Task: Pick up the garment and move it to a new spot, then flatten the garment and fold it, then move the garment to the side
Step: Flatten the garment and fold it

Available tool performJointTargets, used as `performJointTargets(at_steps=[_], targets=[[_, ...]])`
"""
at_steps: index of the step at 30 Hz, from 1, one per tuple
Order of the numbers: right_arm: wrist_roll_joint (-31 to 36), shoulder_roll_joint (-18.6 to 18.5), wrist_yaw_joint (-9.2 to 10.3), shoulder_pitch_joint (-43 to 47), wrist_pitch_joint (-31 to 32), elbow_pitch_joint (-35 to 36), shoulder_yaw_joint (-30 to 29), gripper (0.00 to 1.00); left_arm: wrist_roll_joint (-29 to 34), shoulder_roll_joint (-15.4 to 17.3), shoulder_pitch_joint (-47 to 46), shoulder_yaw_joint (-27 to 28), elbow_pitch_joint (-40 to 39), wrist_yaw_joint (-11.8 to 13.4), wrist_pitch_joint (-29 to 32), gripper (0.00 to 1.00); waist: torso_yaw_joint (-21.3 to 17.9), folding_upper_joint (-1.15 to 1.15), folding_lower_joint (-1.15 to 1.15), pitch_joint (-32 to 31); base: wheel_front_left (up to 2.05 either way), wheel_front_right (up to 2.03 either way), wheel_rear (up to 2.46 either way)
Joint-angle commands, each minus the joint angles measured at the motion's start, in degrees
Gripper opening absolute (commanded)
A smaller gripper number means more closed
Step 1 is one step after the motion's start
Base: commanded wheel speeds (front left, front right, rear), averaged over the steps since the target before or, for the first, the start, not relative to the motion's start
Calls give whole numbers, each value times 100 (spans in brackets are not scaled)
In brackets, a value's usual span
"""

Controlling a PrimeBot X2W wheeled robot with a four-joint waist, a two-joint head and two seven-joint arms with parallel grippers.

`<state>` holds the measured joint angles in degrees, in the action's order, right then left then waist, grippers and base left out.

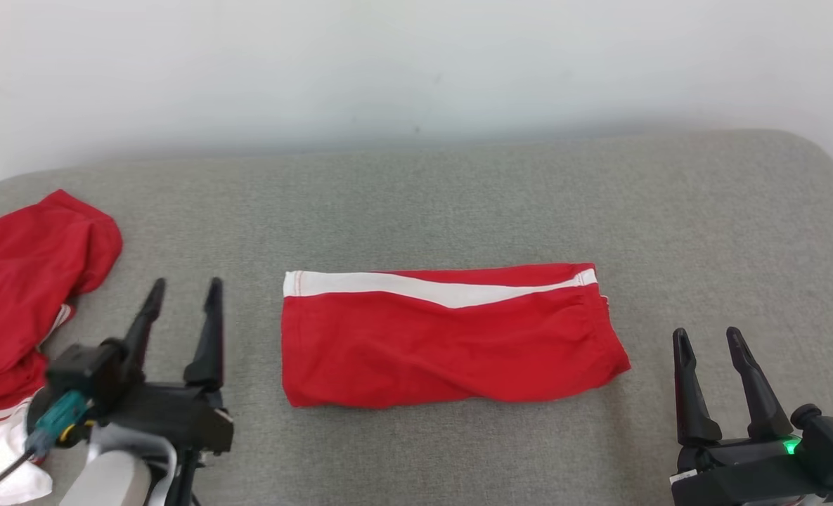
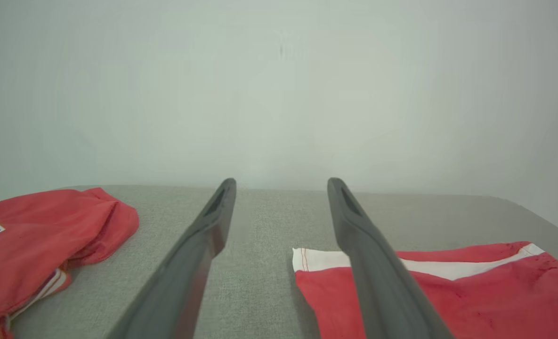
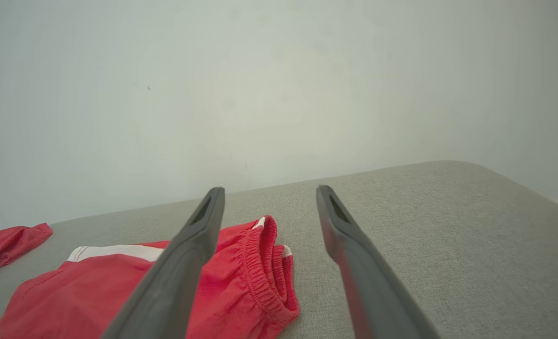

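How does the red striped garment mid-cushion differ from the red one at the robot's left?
The folded red shorts with a white stripe lie as a neat flat rectangle; the red garment with a dark emblem is a rumpled heap. The shorts sit between the left pincer and right pincer; the heap lies beyond the left one, partly out of frame. Both are red with white trim, on the grey fabric cushion.

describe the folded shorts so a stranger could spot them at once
Start at the wide grey cushioned surface before the pale wall. At its middle lie the folded red shorts, a flat rectangle with a white stripe along the far edge, unlike the crumpled red garment at the left.
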<state>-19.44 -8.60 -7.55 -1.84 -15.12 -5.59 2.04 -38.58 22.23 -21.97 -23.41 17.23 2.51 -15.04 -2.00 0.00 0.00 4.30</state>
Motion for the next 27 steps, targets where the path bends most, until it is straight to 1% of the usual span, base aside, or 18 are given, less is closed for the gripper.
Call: performJointTargets(at_steps=[1,7,9,13,20,27], targets=[[53,1,14,18,-3,8,-10,100,206,-82,175,237,-166,-9,-16,100,82,0,0,-76,0,0,0],[58,38,14,123,-3,8,-18,100,1179,-555,1110,1286,-926,-56,-19,100,156,0,0,-185,0,0,0],[56,51,14,200,-3,20,-34,100,1471,-707,1426,1519,-1113,-104,-18,100,177,0,0,-212,0,0,0],[43,64,14,281,-3,35,-41,100,1844,-985,1962,1960,-1421,-213,-18,100,184,0,0,-254,0,0,0],[5,117,14,499,-3,30,-117,100,2257,-1395,2592,2382,-1677,-451,-19,100,201,0,0,-293,0,0,0],[4,180,14,633,-3,-4,-114,100,2546,-1668,2822,2651,-1658,-657,-19,100,191,0,0,-324,0,0,0]])
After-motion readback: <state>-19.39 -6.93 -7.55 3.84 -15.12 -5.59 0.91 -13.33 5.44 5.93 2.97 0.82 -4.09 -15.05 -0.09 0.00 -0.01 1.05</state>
